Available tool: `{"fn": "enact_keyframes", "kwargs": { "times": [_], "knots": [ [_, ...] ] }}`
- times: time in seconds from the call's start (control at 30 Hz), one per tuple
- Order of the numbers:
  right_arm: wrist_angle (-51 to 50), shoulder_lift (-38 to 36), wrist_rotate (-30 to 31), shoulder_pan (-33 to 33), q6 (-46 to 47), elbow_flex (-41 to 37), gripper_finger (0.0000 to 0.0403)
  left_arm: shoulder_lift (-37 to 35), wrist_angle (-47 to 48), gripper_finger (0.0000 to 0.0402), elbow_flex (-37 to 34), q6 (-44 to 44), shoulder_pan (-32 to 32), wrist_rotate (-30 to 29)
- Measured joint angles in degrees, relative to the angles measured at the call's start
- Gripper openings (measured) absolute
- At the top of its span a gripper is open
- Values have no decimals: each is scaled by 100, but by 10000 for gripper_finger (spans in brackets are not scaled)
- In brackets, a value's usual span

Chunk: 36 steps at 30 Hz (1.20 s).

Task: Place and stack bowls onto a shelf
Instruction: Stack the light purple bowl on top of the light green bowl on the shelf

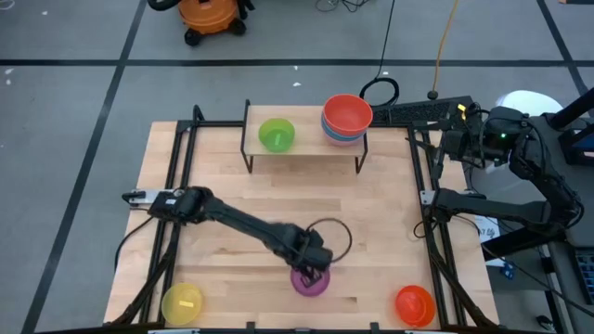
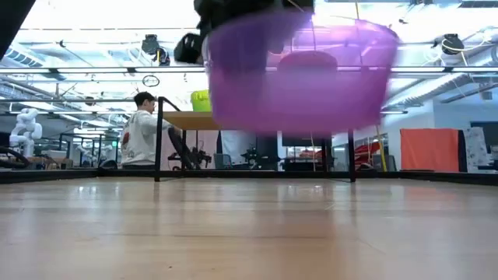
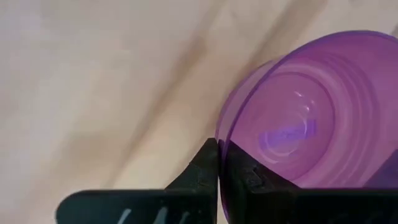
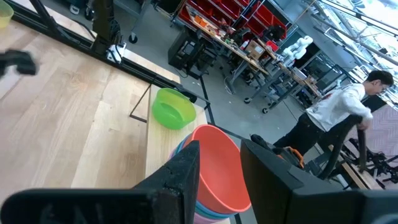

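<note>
Left claw (image 1: 312,275): it was out over the near middle of the desk (image 1: 232,199), its fingers (image 3: 202,168) pinched tight on the rim of the purple bowl (image 1: 310,281), one inside the wall and one outside.
Purple bowl: it hung clear of the desk, as the low view showed, open side up and filling the top of that picture; the tilt was hard to judge through the blur.
Right claw (image 4: 219,165): it was parked off the desk's far right corner, fingers apart and gripping nothing, looking over the red stack from close by.
Shelf (image 1: 306,147): it stood at the far middle edge of the desk on thin black legs.
Green bowl (image 1: 276,135): it sat alone on the left part of the shelf, open side up.
Red bowl (image 1: 347,114): it was on the right end of the shelf, topping a nested stack; a blue rim showed just under it in the high view, and I'd say a pink one below that, though the wrist view was not clear enough to be sure.
Yellow bowl (image 1: 183,304): it was at the near left corner of the desk, well apart from the claw.
Orange bowl (image 1: 414,305): it was at the near right corner, alone.
Person (image 2: 142,129): standing beyond the desk, side-on, in a white top.
</note>
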<state>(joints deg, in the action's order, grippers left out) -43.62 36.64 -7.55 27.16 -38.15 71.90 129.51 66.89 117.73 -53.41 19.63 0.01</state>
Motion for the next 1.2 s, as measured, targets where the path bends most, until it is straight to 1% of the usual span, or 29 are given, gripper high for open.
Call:
{"fn": "enact_keyframes", "kwargs": {
  "times": [0.13, 0.37, 0.47, 0.6, 0.73, 0.9, 1.1, 1.2],
  "knots": [
    [-2, 2, 2, 0, 0, 0, 112, -527, 199, 3, 1, 533, -251, -95],
    [-6, 2, 2, 2, 0, 0, 112, -1518, 487, 3, 2, 1548, -916, -615],
    [-3, 1, 2, 2, 45, -1, 112, -1975, 681, 3, 6, 1756, -1262, -941],
    [-2, 1, 2, 0, 148, -1, 112, -2550, 605, 3, 9, 2037, -1719, -1115],
    [-1, 0, 4, 2, 149, 0, 112, -3072, 628, 3, 17, 2382, -2152, -1488],
    [5, -1, 2, 2, 151, -34, 112, -3322, 624, 3, 17, 2814, -2785, -1592],
    [7, 0, 2, 2, 146, -208, 112, -3284, 657, 3, 11, 3505, -3559, -1496],
    [4, 0, 4, 2, 131, -320, 112, -3268, 651, 3, 11, 3666, -3939, -1410]
  ]
}}
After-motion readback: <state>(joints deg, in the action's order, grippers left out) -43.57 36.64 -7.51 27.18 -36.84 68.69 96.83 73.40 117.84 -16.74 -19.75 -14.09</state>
